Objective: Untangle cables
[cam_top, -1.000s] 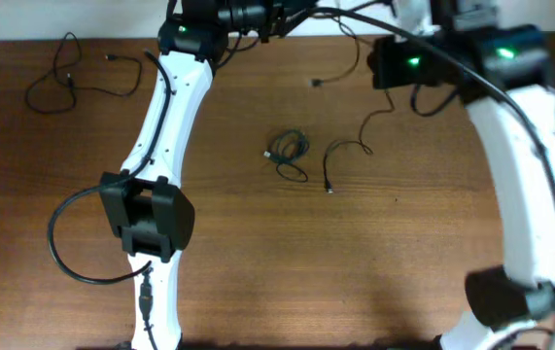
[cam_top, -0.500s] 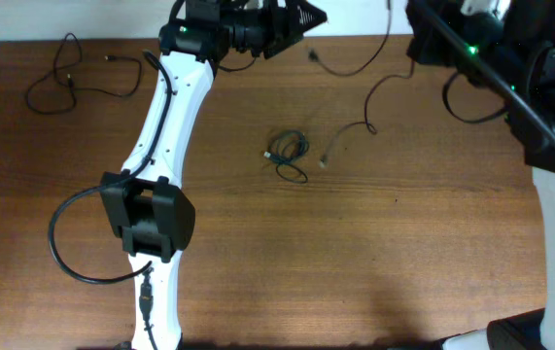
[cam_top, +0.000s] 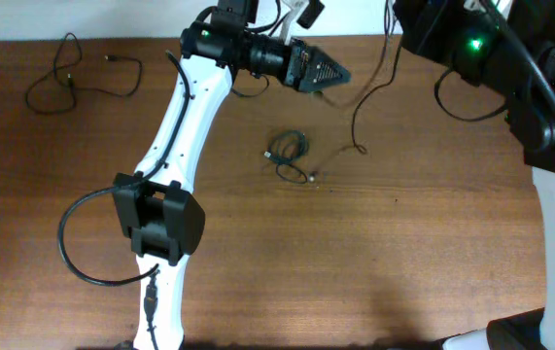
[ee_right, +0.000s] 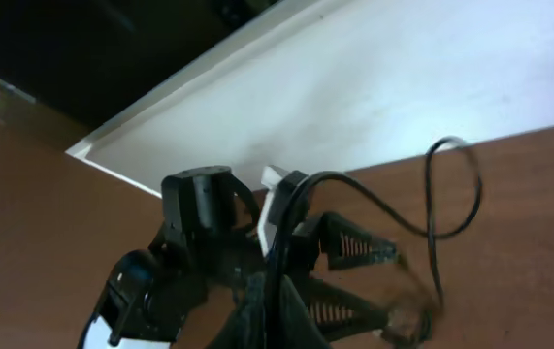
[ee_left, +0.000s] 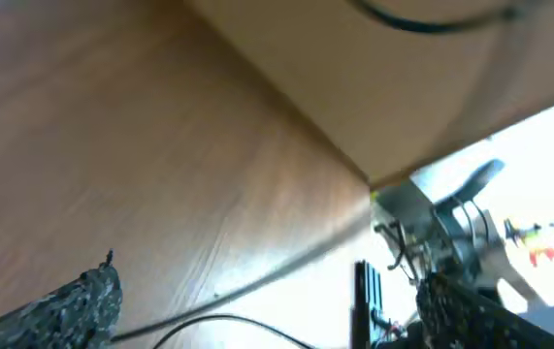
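A small tangled black cable coil (cam_top: pixel 287 154) lies mid-table. A long black cable (cam_top: pixel 357 115) hangs from the top edge down to the wood, and its plug end (cam_top: pixel 312 178) rests beside the coil. My left gripper (cam_top: pixel 330 70) points right above the table's far side, jaws wide open with nothing held. In the left wrist view it (ee_left: pixel 272 320) shows a thin black cable (ee_left: pixel 247 323) passing between the spread fingers (ee_left: pixel 73 308), untouched. My right gripper (ee_right: pixel 281 320) is shut on the long cable (ee_right: pixel 291 228), raised near the back wall, facing the left gripper's open fingers (ee_right: pixel 354 254).
A separate black cable (cam_top: pixel 68 80) sprawls at the far left of the wooden table (cam_top: pixel 403 262). The white wall (ee_right: pixel 403 87) runs along the back edge. The right arm (cam_top: pixel 539 107) stands over the right side, and the left arm's base (cam_top: pixel 156 219) over the left front.
My left gripper opened and swung right and down from the back edge. The right arm rose and pulled back. The long cable's free end slid toward the coil.
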Controlling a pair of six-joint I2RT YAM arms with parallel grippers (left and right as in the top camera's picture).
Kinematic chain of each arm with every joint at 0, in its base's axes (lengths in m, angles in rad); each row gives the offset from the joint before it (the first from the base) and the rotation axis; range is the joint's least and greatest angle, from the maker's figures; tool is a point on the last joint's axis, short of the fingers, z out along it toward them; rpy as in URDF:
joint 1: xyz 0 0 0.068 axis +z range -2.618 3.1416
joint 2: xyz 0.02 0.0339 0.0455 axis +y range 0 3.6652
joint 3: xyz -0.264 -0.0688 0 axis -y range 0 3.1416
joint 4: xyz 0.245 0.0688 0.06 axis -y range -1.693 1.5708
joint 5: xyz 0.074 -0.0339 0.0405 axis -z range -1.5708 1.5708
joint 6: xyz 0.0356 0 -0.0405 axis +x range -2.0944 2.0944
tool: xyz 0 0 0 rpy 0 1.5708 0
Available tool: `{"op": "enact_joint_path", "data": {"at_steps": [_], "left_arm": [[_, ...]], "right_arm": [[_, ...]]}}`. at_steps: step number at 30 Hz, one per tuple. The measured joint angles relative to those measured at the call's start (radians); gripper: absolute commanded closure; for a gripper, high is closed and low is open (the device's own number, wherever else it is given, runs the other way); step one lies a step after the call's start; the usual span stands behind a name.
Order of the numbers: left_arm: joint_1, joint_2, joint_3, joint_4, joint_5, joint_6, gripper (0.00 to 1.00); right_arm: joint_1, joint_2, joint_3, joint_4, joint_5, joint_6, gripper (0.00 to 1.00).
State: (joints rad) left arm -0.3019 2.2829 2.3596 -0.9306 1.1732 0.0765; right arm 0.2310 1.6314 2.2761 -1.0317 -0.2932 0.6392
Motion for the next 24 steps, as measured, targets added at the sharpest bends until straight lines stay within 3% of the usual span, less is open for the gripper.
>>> {"op": "enact_joint_path", "data": {"at_steps": [5, 18, 19, 21, 24], "left_arm": [[-0.012, 0.0, 0.0, 0.013, 0.101, 0.142, 0.02], [-0.175, 0.0, 0.0, 0.151, 0.083, 0.168, 0.02], [-0.184, 0.0, 0.0, 0.162, 0.084, 0.168, 0.1], [-0.188, 0.0, 0.0, 0.199, 0.077, 0.17, 0.57], [-0.187, 0.0, 0.0, 0.217, -0.012, 0.171, 0.91]], "right_arm": [[0.0, 0.0, 0.0, -0.008, 0.002, 0.066, 0.96], [0.0, 0.0, 0.0, -0.022, -0.043, 0.132, 0.96], [0.0, 0.0, 0.0, -0.022, -0.043, 0.135, 0.96], [0.0, 0.0, 0.0, -0.028, -0.043, 0.139, 0.96], [0.0, 0.0, 0.0, -0.031, -0.046, 0.14, 0.96]]}}
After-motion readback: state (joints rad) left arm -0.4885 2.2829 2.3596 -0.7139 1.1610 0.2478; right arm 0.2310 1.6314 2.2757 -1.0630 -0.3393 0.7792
